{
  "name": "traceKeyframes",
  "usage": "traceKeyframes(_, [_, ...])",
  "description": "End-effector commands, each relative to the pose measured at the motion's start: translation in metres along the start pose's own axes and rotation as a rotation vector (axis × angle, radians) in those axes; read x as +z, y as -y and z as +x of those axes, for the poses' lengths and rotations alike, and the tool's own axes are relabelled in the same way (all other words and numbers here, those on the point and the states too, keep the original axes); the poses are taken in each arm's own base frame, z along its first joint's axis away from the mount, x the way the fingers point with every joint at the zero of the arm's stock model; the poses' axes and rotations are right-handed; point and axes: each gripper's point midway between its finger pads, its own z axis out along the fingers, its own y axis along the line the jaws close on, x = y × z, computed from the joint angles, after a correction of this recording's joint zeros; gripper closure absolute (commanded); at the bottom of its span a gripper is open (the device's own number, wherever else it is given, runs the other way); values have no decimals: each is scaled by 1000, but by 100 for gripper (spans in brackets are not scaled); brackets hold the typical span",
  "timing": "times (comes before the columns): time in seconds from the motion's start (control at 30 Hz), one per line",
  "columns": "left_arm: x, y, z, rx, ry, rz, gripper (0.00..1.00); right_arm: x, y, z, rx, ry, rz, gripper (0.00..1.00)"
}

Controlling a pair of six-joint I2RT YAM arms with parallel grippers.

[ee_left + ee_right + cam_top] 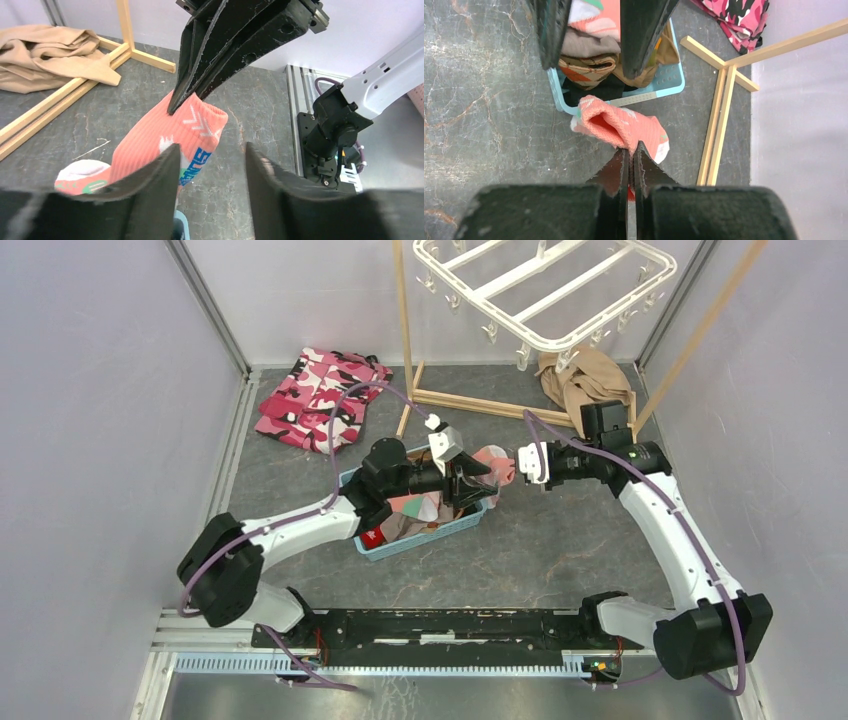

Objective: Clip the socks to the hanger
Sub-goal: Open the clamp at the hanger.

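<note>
1. Down at the light blue basket (430, 538), stuffed with piled socks (410, 515) in brown, red and salmon.
2. Pinching one salmon-pink sock (495, 465) by its cuff with the right gripper (512, 466), squeezed shut on the fabric, just off the basket's far right corner.
3. From the right wrist view: clamped right on the cuff's rim, with the mouth of the sock gaping towards the basket and the body hanging just beside the basket wall, above the grey floor.
4. Hovering over the basket's right end with the left gripper (478, 483), spread wide and holding nothing.
5. From the left wrist view: looking at the sock past two parted fingers (155, 185), with white chevrons and blue lettering on the salmon knit and a white-and-green toe drooping low. Cannot tell whether brushing the sock or just short of it.
6. Well beyond the basket, high at the back: the white clip hanger (545, 340), slung on the wooden stand (405, 330), pegs dangling along its rim, well apart from the held sock.
7. Beyond the basket to the right, under the hanger: a crumpled tan cloth (590, 380) on the stand's base.
8. Beyond the basket to the left: a pink camouflage garment (315, 400), flat on the floor.
</note>
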Motion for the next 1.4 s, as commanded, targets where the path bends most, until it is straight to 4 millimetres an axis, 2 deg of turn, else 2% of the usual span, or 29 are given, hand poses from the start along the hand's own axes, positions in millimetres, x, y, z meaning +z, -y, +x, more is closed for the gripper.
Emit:
traceKeyframes(0.0, [-16, -2, -28, 147, 42, -81, 36, -3, 8, -24, 13, 51, -4, 100])
traceKeyframes(0.1, [-15, -3, -33, 229, 27, -112, 27, 0, 7, -30, 28, 62, -17, 100])
traceKeyframes(0.37, [4, -10, -25, 263, -28, -145, 26, 4, 6, -35, 24, 71, -35, 100])
traceKeyframes(0.67, [15, -15, -17, 260, -48, -144, 38, 5, 4, -37, 18, 71, -43, 100])
traceKeyframes(0.8, [16, -14, -13, 254, -62, -131, 56, 5, 3, -37, 20, 70, -45, 100])
traceKeyframes(0.97, [15, -12, -11, 248, -68, -126, 86, 5, 4, -34, 24, 56, -42, 98])
traceKeyframes(1.0, [14, -11, -11, 249, -69, -123, 91, 4, 5, -34, 22, 53, -38, 94])
traceKeyframes(1.07, [12, -10, -10, 250, -69, -121, 94, 3, 5, -34, 29, 44, -32, 82])
traceKeyframes(1.17, [6, -7, -12, 251, -56, -123, 96, -3, 11, -32, 55, 10, -3, 57])
traceKeyframes(1.3, [-5, -7, -15, 244, -35, -148, 97, -20, 19, -38, 52, -14, 54, 43])
traceKeyframes(1.37, [-9, -7, -15, 238, -32, -162, 97, -30, 24, -48, 49, 9, 88, 41])
